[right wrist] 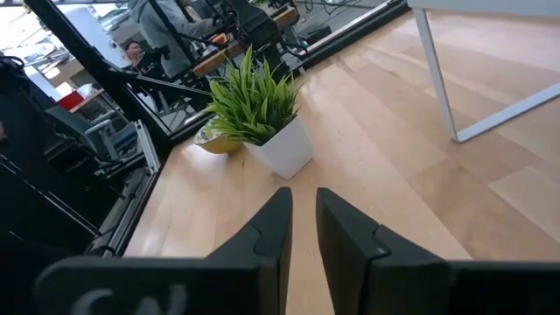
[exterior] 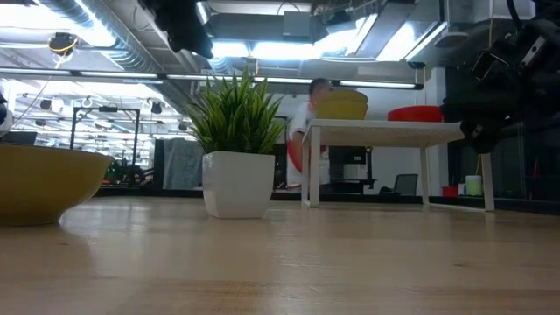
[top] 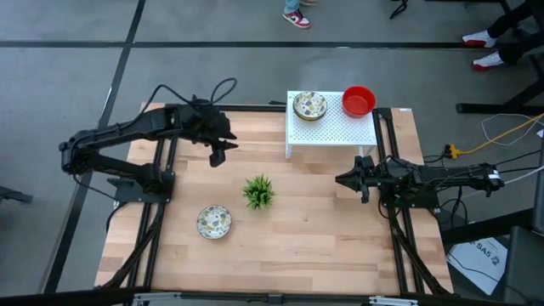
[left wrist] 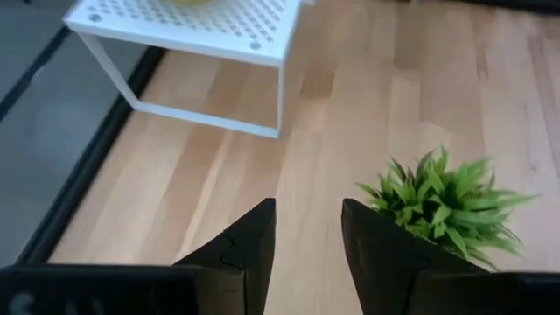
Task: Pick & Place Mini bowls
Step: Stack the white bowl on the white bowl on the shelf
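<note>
Four mini bowls show. One speckled cream bowl (top: 213,222) sits on its base on the table's near left part, and shows in the low view at the left edge (exterior: 35,184). Two stacked speckled bowls (top: 309,105) and a red bowl (top: 358,100) stand on the white perforated stand (top: 331,129). My left gripper (top: 219,155) (left wrist: 308,229) hovers open above the table, left of the stand, holding nothing. My right gripper (top: 341,181) (right wrist: 303,213) waits near the table's right side, below the stand, its fingers close together and empty.
A small green spiky plant in a white pot (top: 259,192) stands mid-table between the two grippers and near the lone bowl. The stand's thin white legs (exterior: 426,175) rise at the far right part. People's red-and-white shoes (top: 296,17) show on the floor beyond the far edge.
</note>
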`<action>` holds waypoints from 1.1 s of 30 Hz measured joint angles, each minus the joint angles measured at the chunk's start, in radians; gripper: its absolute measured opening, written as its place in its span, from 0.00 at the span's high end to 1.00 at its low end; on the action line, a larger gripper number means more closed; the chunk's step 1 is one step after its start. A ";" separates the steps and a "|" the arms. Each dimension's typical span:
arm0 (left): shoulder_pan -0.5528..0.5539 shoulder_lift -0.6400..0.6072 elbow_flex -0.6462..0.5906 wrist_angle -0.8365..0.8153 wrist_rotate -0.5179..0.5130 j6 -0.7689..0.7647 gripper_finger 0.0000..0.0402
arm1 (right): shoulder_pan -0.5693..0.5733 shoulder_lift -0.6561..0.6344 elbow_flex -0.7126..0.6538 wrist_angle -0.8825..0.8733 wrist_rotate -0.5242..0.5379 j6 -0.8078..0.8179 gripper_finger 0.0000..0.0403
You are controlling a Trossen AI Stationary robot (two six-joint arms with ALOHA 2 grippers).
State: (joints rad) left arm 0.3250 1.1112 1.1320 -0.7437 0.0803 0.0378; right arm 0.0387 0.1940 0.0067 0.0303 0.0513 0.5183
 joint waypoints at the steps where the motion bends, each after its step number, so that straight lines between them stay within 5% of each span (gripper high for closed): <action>1: -0.008 0.007 0.000 -0.003 -0.002 0.001 0.68 | 0.000 0.000 0.000 0.000 0.000 -0.003 0.86; 12: -0.113 0.071 0.000 -0.073 -0.025 0.042 0.68 | 0.000 0.000 0.000 0.000 0.000 -0.003 0.86; 33: -0.525 0.027 0.000 -0.122 -0.062 0.059 0.68 | 0.000 0.000 0.000 -0.001 0.000 -0.003 0.86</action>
State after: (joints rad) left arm -0.2003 1.1381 1.1316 -0.8655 0.0178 0.0964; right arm 0.0383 0.1944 0.0067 0.0296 0.0511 0.5152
